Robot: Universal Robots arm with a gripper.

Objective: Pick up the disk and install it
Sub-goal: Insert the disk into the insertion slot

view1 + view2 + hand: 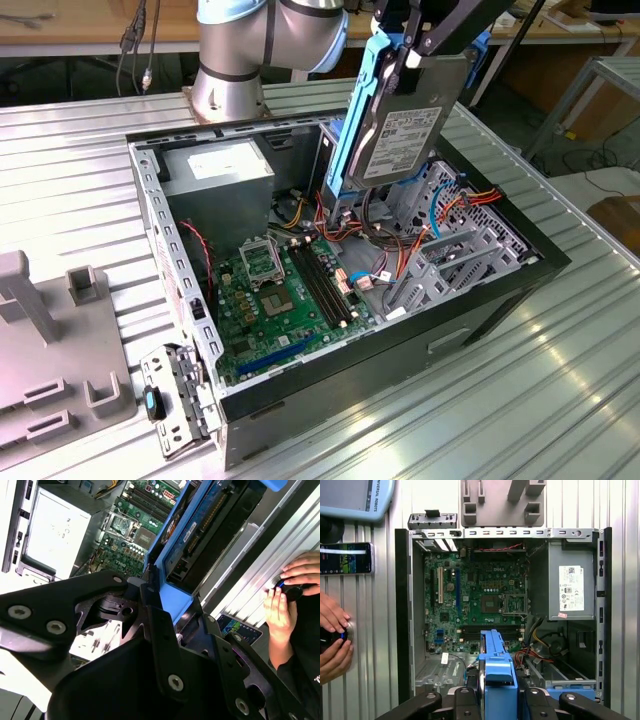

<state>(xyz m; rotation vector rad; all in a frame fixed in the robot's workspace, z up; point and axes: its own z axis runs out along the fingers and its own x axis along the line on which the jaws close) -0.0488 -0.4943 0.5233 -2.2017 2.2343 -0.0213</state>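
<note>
My gripper (415, 52) is shut on the disk (402, 128), a grey metal drive with a pale label in a bright blue carrier rail. I hold it upright and tilted above the open computer case (176, 262), over the metal drive cage (462, 250) on the exterior view's right. In the first wrist view the disk's blue carrier (497, 669) sticks out edge-on from the gripper (497, 702) over the motherboard (475, 600). The second wrist view has the disk (200, 535) running out from the black fingers (150, 592).
The case holds a power supply (216, 172), red and blue cables and a green motherboard (280, 292). A grey fixture (50, 340) sits at the exterior view's left. A person's hands (332, 637) rest beside the case near a phone (345, 558) and a pendant (355, 497).
</note>
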